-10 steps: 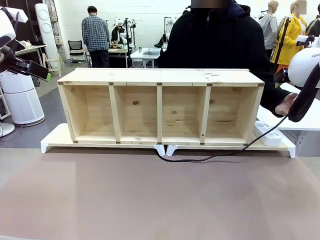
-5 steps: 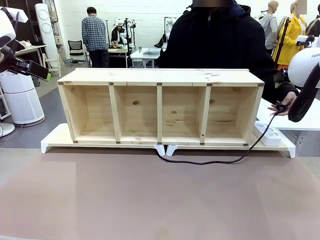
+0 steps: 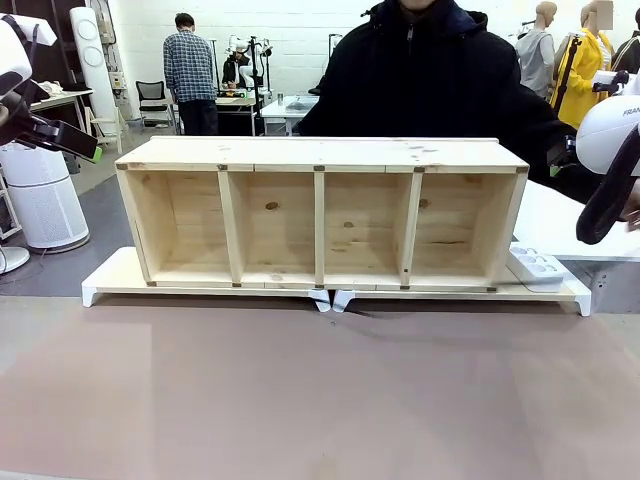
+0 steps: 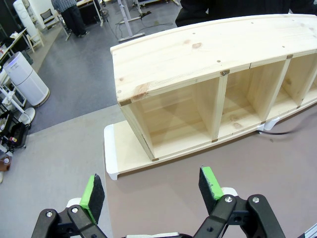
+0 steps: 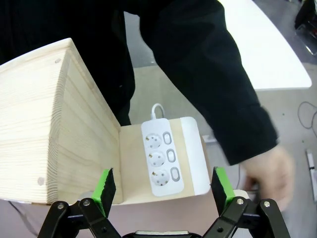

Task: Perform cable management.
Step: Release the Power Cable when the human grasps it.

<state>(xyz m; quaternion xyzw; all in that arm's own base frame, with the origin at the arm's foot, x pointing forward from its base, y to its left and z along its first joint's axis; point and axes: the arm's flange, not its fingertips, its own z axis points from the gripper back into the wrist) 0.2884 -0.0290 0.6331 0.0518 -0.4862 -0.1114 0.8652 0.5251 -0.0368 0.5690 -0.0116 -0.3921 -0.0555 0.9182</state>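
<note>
A short stretch of the thin black cable lies on the brown table beside the gap between the two white risers; another stretch shows in front of the shelf's right part. In the left wrist view my left gripper is open with nothing in it, high above the table's left end and looking down at the wooden shelf unit. My right gripper is open too, hovering over the white power strip at the shelf's right end. The person's hand is blurred just right of the strip.
The shelf unit stands on white risers across the table's far side, and the person stands behind it. The left arm is at the top left, the right arm at the right edge. A white side table is on the right.
The cable loop that lay on the table in front of the risers is still in front of the shelf, now blurred by motion. The person's hand moved right, off the power strip. Both arms held still.
</note>
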